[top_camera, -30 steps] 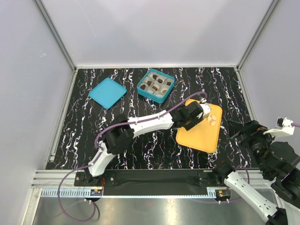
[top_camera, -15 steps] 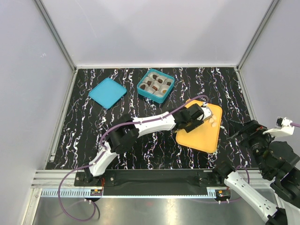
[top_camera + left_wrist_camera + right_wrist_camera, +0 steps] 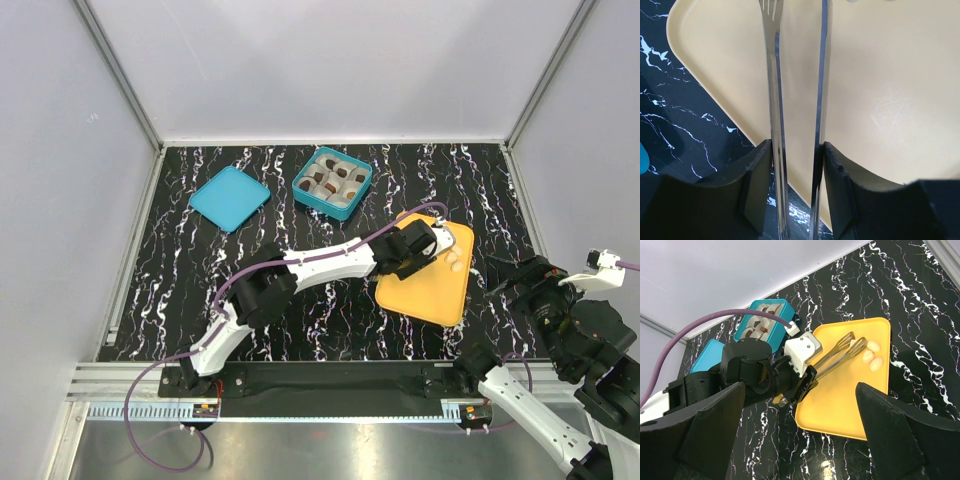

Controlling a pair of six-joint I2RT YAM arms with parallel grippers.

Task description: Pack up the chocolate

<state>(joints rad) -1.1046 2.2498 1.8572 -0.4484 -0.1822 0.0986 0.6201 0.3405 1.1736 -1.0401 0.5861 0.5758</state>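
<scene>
My left gripper (image 3: pixel 412 250) is shut on a pair of metal tongs (image 3: pixel 442 238) and holds them low over the yellow tray (image 3: pixel 430 290). In the left wrist view the tongs (image 3: pixel 775 90) run up over the tray (image 3: pixel 885 100) with their two arms apart and nothing between them. Three pale cream chocolate pieces (image 3: pixel 456 258) lie at the tray's far right corner, just beyond the tong tips; the right wrist view shows them too (image 3: pixel 872 355). Dark chocolate pieces sit in grey cups in the teal box (image 3: pixel 332 182). My right gripper (image 3: pixel 800 386) is open and empty, high at the right.
A teal lid (image 3: pixel 229 197) lies flat at the far left of the black marbled table, left of the teal box. The left arm stretches diagonally across the middle. The enclosure's white walls stand at the left, back and right.
My left gripper has moved slightly down and toward the near right over the tray, still holding the tongs. The right arm has barely moved.
</scene>
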